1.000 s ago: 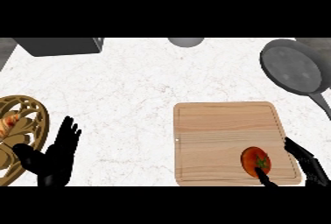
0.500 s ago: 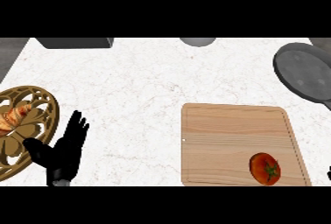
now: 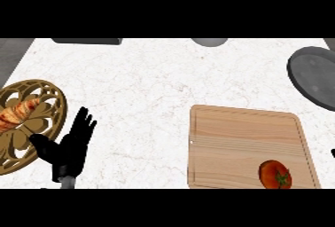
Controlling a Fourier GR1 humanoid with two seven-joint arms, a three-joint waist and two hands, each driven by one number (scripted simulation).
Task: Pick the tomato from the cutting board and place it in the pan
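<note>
In the head view, the right hand point(image 3: 333, 153) that had flanked the tomato point(image 3: 275, 174) a second earlier had slipped almost out at the right edge. Only a dark sliver showed, so whether it was open or closed could not be told. The tomato lay ungrasped on the cutting board point(image 3: 242, 137), at its near right corner, well apart from the pan point(image 3: 317, 76) at far right. The pick likely had to be started over. The left hand point(image 3: 68, 148) rested open near the left. No writing was readable.

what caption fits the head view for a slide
Tomato on the cutting board, pan at upper right, left hand open at lower left.
</note>
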